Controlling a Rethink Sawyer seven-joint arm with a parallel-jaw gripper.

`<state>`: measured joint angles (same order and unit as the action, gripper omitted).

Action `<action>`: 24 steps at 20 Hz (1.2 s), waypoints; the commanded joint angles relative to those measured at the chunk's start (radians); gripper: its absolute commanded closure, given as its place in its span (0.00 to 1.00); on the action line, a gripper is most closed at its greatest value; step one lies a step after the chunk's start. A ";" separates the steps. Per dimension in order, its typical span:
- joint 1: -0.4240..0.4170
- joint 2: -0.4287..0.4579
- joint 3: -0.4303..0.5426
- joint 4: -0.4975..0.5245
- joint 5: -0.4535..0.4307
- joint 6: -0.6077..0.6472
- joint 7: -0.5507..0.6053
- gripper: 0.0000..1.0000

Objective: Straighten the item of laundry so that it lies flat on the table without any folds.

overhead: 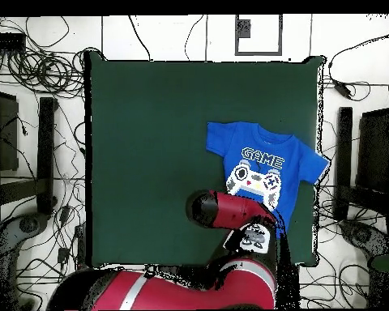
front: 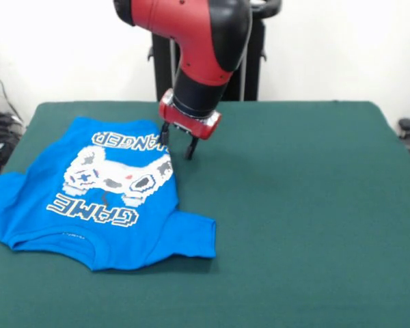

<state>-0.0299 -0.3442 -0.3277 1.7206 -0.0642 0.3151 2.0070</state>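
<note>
Overhead view: arm [overhead: 230, 212] hides T-shirt [front: 109, 198] hem; fingers [front: 178, 142] spread apart, released.

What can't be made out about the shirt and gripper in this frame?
- T-shirt hem: overhead, the arm covers it.
- Whether the gripper touches the shirt: front view cannot settle it; overhead, the arm hides it.
- Left sleeve: front view, it runs to the picture's left edge.

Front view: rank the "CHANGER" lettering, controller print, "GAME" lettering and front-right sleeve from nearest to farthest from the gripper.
Gripper hangs at the shirt's far edge.
1. "CHANGER" lettering, far edge, beside the gripper.
2. Controller print, shirt's middle.
3. "GAME" lettering and the sleeve, toward the camera: too close to call.
</note>
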 commanded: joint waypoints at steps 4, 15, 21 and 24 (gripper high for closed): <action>0.088 0.078 -0.054 -0.084 -0.003 0.027 0.148 0.00; 0.084 0.088 -0.081 -0.081 0.002 0.005 0.139 0.00; 0.110 0.141 -0.110 -0.117 0.018 -0.015 0.165 0.00; 0.119 0.152 -0.114 -0.118 0.024 -0.025 0.174 0.00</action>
<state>0.0438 -0.2562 -0.4631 1.6780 -0.0636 0.3155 2.0070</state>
